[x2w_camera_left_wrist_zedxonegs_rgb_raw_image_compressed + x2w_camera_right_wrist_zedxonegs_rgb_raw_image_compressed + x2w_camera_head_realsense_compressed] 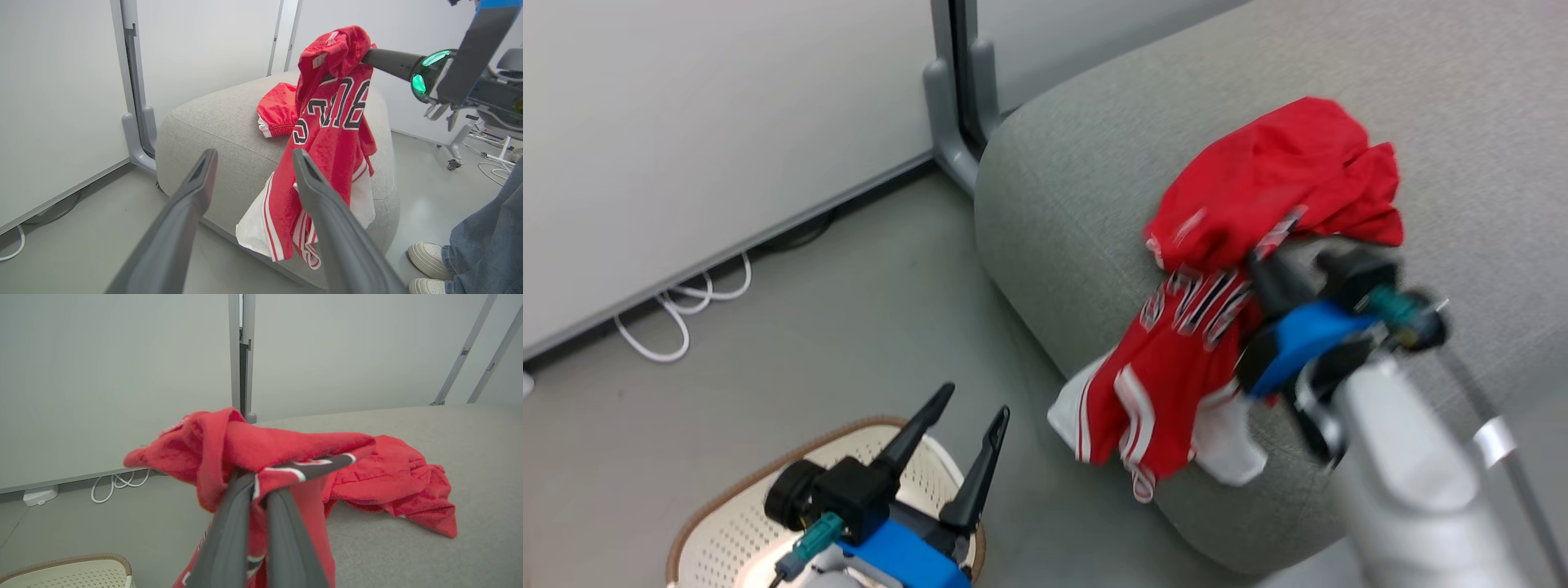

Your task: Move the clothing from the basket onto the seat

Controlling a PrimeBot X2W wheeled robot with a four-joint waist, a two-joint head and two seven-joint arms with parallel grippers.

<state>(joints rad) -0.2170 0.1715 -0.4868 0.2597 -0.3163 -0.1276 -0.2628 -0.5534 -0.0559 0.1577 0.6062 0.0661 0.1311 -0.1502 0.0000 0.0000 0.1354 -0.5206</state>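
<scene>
Bright red jersey [327, 134] pinched near its neck end by the right gripper [261, 494], both dark fingers pressed together on the cloth. Held above the rounded corner of the grey seat [1078, 204], long axis upright: bunched top uppermost, hem and white side panels pointing down past the seat's edge toward the floor [849, 327]. Black-and-white lettering turned outward, away from the seat. Contact with the seat's side unclear. Second red garment [278, 108], crumpled, lying on top of the seat, just behind the hanging jersey. Left gripper [974, 402] out from the seat's corner, fingers spread wide, nothing between them. Cream perforated basket [719, 539] with brown rim on the floor, apart from the seat. Smooth grey floor around the seat. Pale wall panels [686, 122] and a grey upright post [956, 98] behind the seat, white cables [686, 310] along the wall base. Person's white shoes [429, 253] and blue jeans [490, 237] near the seat's other side.
</scene>
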